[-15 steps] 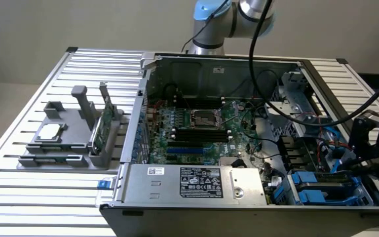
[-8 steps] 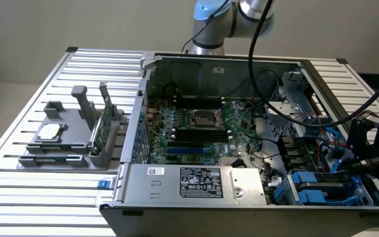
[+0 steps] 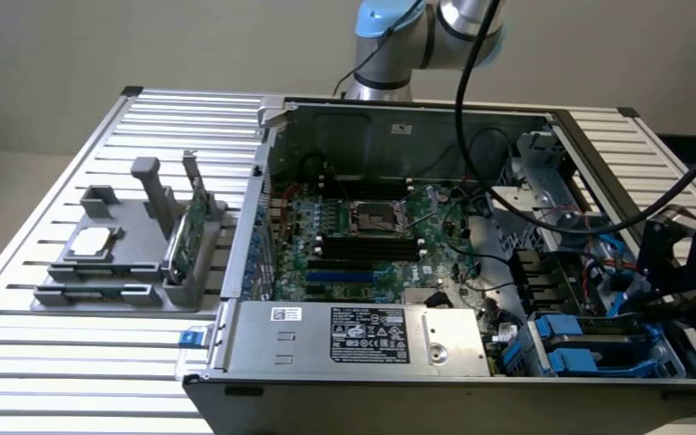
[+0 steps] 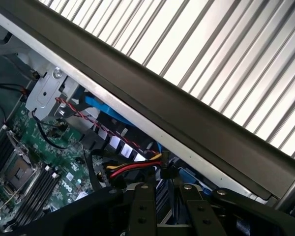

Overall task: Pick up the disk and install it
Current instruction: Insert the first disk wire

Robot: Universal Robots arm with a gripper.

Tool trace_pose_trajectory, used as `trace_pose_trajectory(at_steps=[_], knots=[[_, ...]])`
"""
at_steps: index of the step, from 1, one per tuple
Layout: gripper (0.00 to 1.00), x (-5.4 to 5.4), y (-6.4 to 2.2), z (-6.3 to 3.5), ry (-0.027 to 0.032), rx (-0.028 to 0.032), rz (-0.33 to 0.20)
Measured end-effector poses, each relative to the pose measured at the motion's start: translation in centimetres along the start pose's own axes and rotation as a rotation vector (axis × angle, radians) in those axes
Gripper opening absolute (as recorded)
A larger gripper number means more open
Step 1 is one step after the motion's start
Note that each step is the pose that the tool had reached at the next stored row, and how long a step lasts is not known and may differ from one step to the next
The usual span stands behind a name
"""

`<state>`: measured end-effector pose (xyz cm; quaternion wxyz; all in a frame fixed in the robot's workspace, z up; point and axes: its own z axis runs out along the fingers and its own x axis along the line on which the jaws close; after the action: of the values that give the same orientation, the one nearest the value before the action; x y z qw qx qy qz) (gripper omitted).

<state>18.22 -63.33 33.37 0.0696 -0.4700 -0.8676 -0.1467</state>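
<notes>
Gripper (image 4: 164, 191) hangs at PC case (image 3: 361, 136) side wall, over its drive bay (image 3: 660, 337) — prob. there to press the disk (image 3: 572, 349) home; pincer a little apart; holding something or not: can't tell. Blue-framed disk lies in that bay, at case front corner

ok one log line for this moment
gripper: at drive-bay edge of open case, exterior view's right | grasp: cannot tell | bay: blue carriers inside | motherboard: exposed

Exterior view overlooks the open computer case (image 3: 397, 136); wrist view closely shares its motherboard (image 3: 361, 236) (image 4: 34, 182).
</notes>
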Motion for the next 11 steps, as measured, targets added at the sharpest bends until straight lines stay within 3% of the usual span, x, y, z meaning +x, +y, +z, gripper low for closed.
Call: trace_pose_trajectory(at_steps=[5, 11], knots=[[0.25, -0.13, -0.14, 0.15, -0.0018, -0.0087, -0.003], [0.25, -0.05, -0.31, 0.23, 0.0039, -0.0167, -0.005]])
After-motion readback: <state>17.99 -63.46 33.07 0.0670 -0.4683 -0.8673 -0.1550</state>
